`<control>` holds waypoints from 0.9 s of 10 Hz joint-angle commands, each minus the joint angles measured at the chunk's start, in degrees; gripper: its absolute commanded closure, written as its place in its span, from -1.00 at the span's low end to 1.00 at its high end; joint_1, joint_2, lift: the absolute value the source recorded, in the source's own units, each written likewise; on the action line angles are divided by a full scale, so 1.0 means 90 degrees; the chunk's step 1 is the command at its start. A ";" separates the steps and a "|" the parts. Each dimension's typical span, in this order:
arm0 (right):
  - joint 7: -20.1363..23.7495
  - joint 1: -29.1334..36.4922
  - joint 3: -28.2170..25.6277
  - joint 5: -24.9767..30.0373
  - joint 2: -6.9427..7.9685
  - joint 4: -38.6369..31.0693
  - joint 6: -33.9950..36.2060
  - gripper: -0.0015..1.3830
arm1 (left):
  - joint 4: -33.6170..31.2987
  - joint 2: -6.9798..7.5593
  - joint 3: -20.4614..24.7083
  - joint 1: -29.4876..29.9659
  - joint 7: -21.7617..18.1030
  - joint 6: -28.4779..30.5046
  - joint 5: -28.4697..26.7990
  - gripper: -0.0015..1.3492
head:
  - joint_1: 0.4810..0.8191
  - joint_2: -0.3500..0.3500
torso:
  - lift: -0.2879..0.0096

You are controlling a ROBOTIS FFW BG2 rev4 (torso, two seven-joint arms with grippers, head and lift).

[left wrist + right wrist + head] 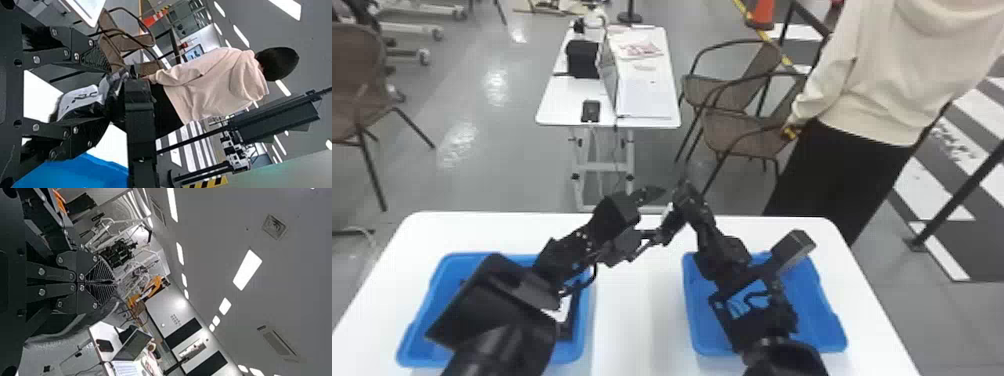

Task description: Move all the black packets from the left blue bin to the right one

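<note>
A black packet [80, 102] with a white label is up in the air over the table [638, 300], between two robot grippers. The left gripper [102, 96] has its fingers partly open either side of it, not clamped. The right gripper [98, 282] has its fingers pressed together, seemingly pinching the packet's far end, though how much they hold I cannot tell. Its creased, shiny wrapping suggests something light, floppy and slippery, best gripped well in from the edge, across the flat middle
</note>
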 commanded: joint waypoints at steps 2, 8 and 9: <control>-0.0037 0.0123 -0.0472 0.0177 0.0001 0.0106 -0.0028 0.86 | -0.0623 -0.0029 0.0639 0.0611 -0.0001 0.0243 -0.0089 -0.54 | 0.27 -0.43 | 0.93; -0.0311 0.0514 -0.1224 0.0440 -0.0039 0.0780 -0.0106 0.86 | -0.2478 -0.0012 0.2007 0.2086 0.0009 0.0907 0.0829 -0.54 | 0.27 -0.35 | 0.93; -0.0408 0.0572 -0.1224 0.0460 -0.0068 0.0966 -0.0106 0.86 | -0.2654 -0.0029 0.2241 0.2301 0.0009 0.1004 0.0985 -0.54 | 0.27 -0.34 | 0.93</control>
